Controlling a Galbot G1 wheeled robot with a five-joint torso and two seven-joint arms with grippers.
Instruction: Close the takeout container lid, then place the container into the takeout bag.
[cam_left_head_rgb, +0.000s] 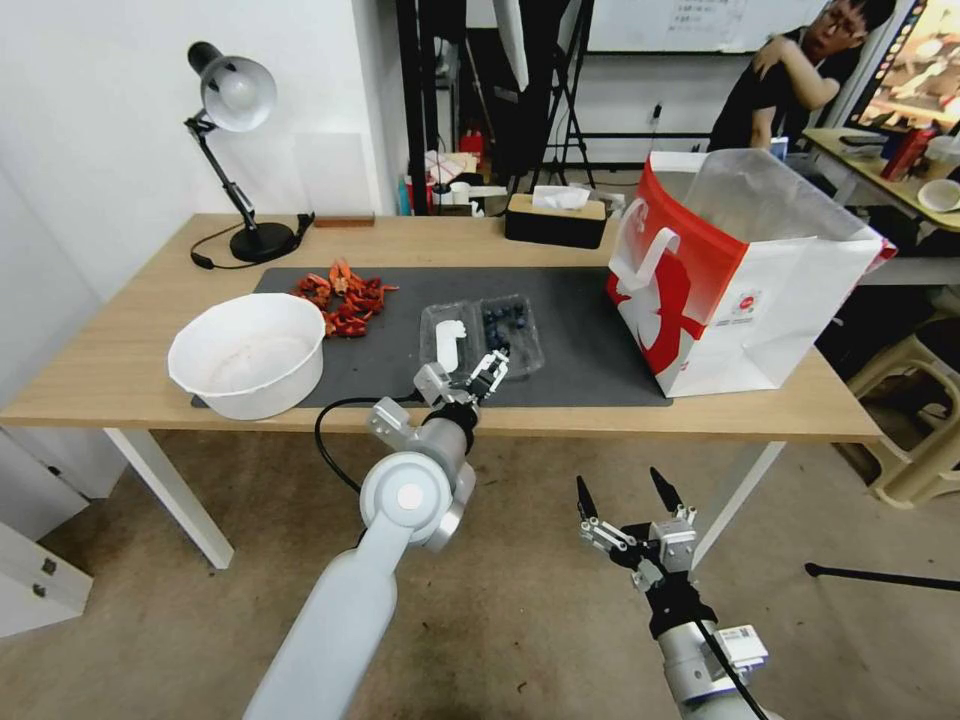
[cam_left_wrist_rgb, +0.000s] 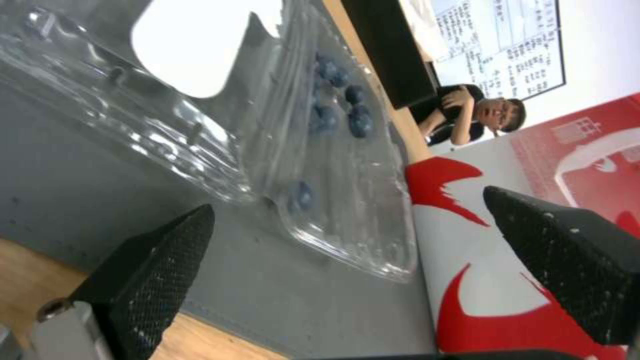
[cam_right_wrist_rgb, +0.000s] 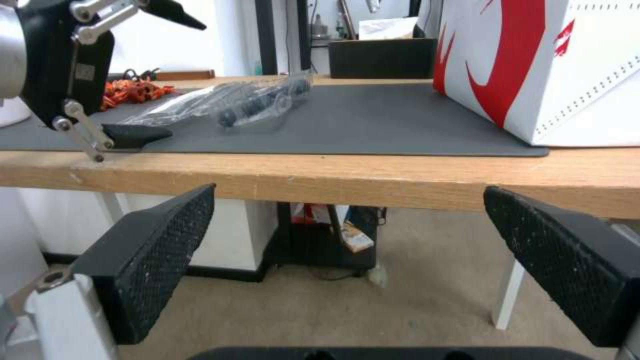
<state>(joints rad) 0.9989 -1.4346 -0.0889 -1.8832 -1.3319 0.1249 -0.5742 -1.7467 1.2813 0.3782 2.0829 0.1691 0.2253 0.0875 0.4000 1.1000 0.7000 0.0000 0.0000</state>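
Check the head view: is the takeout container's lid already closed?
No: the lid lies flat open beside the berry half of the takeout container.

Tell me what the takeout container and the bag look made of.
The takeout container: thin clear glossy plastic, the berries visible through its ribbed walls. The takeout bag: apparently matte paper, creased at the folds, printed red and white, with a clear plastic liner.

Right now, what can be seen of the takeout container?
The takeout container is a small clear thin-plastic clamshell lying open and flat on the dark mat, between the white bowl and the takeout bag. The lid, bearing a white oblong piece, lies on the bowl's side; the other half holds dark blue berries. The left end effector, open, sits at its near edge.
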